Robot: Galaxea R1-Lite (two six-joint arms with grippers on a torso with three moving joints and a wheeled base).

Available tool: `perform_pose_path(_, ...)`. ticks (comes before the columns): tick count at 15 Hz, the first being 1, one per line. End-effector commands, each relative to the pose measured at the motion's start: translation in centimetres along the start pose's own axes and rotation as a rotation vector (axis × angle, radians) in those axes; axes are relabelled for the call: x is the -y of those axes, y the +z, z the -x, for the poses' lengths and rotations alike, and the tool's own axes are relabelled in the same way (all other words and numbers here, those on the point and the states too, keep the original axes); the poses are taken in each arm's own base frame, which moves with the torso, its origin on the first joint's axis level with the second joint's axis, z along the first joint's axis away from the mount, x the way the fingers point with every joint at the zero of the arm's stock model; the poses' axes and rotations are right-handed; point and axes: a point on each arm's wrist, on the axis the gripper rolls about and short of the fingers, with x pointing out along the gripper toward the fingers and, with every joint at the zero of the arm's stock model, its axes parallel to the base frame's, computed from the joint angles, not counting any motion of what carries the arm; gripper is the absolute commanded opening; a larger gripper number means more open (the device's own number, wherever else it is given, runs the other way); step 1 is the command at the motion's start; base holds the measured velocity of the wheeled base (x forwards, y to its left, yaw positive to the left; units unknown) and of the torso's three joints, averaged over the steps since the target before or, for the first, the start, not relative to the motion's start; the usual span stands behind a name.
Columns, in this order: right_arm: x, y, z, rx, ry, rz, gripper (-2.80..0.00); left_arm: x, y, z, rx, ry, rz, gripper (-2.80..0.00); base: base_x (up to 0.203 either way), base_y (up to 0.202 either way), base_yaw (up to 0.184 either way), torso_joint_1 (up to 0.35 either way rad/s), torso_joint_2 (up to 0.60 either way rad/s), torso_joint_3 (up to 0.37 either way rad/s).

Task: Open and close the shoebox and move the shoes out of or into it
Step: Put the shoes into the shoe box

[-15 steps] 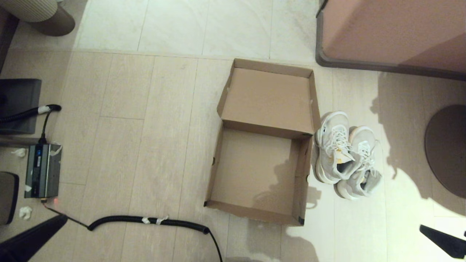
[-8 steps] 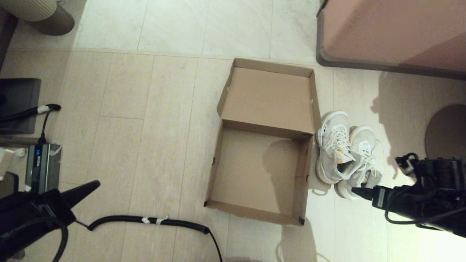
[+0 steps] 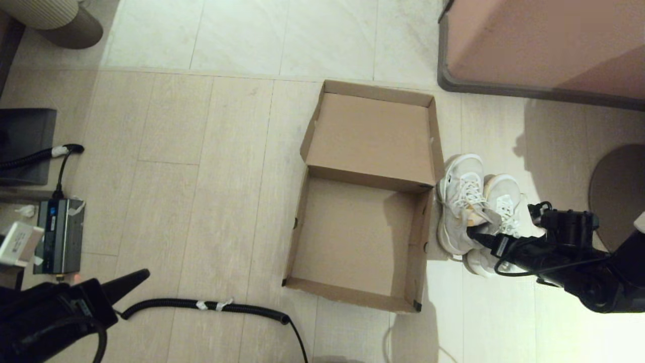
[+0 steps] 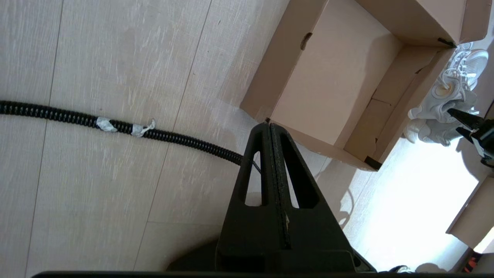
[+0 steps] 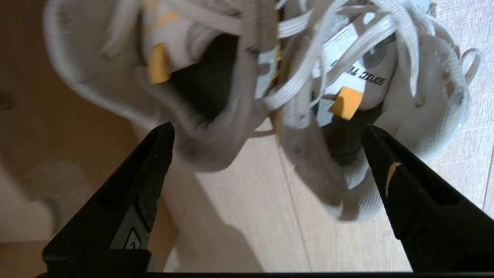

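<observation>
The left gripper [image 4: 270, 127] hangs high above the floor, jaws pressed together on nothing. The right gripper [image 5: 266, 131] spreads its jaws wide over the heels of the shoes [image 3: 476, 214], holding nothing yet. They stand just right of the open, empty shoebox [image 3: 360, 237]. They look light and soft; pinching both padded collars together seems best, clear of loose laces.

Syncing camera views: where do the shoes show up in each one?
Head view: shoes right of centre, on the floor beside the open shoebox.
Left wrist view: shoes at the right edge, past the shoebox.
Right wrist view: shoes fill the upper frame.
Shared landmark: the shoebox wall.
</observation>
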Motion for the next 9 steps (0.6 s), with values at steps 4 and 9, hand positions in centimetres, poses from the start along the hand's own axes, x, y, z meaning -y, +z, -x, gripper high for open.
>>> perform_pose_path(4,1.3,-0.3,-3.2,0.003,-0.021,-0.01,0.0,-0.1,-0.2,0.1,-0.003,0.003,0.005,-2.8,0.0,0.0,0.0,0.0,0.0,0.0)
perform_pose_path(9,1.2,1.2,-4.6,0.061,-0.009,-0.012,-2.8,-0.3,-1.0,0.4,-0.021,0.009,0.008,-2.8,0.0,0.0,0.0,0.0,0.0,0.0)
